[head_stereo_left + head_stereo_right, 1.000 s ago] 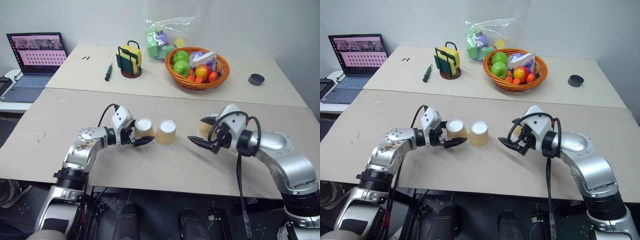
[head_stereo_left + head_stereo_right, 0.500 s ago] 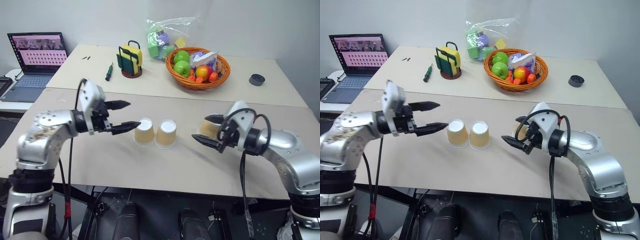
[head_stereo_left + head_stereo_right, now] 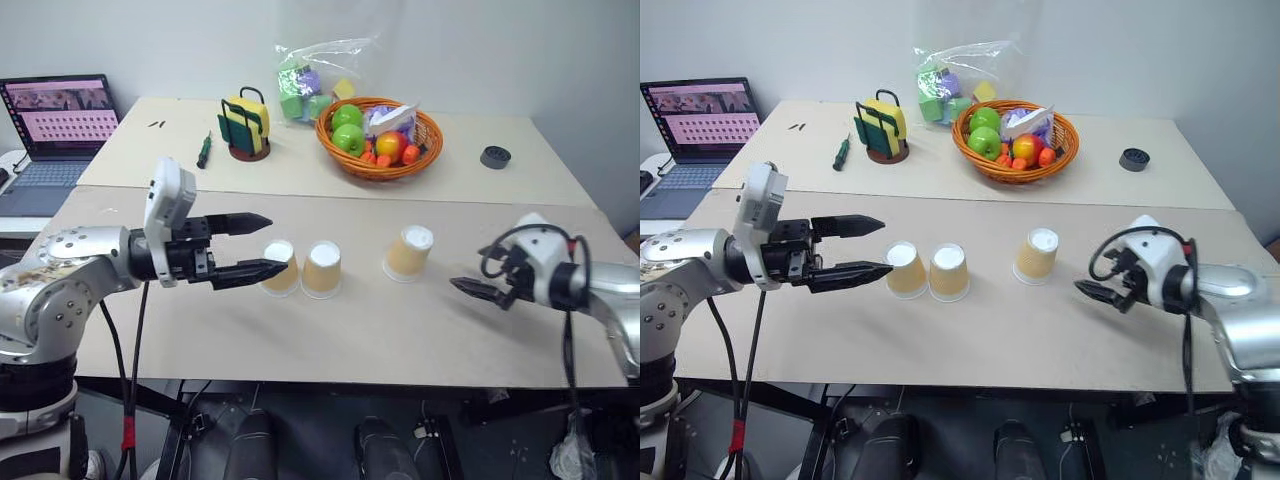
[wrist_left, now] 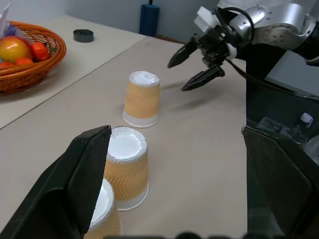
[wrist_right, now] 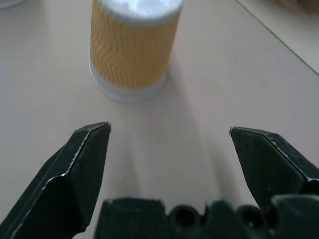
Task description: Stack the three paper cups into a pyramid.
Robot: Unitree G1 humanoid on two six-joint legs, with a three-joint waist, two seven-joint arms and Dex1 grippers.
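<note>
Tan paper, white bases up: all three cups stand upside down on the near table (image 3: pixel 150 330), none stacked yet. Starting at my left, my left gripper (image 3: pixel 258 245) now hangs raised above the table with its two black fingers spread wide and nothing between them; a second ago those fingers were down around the left cup (image 3: pixel 279 267), so I have let it go and lifted away toward the table's left edge. That cup stands just beside the middle cup (image 3: pixel 321 269), the two close enough to look like they touch at the rims, roughly midway along the table and a little toward its near edge. I judge this pair to be the base of the pyramid, now set.

Further right, apart from the pair, stands the third cup (image 3: pixel 408 252), free on the table. My right gripper (image 3: pixel 482 279) was right up against it a second ago; now it has pulled back toward the table's right edge, fingers wide apart and empty, pointing at the cup from near by.

What remains, as I read it, is the top: take the third cup and set it across the two bases.
</note>
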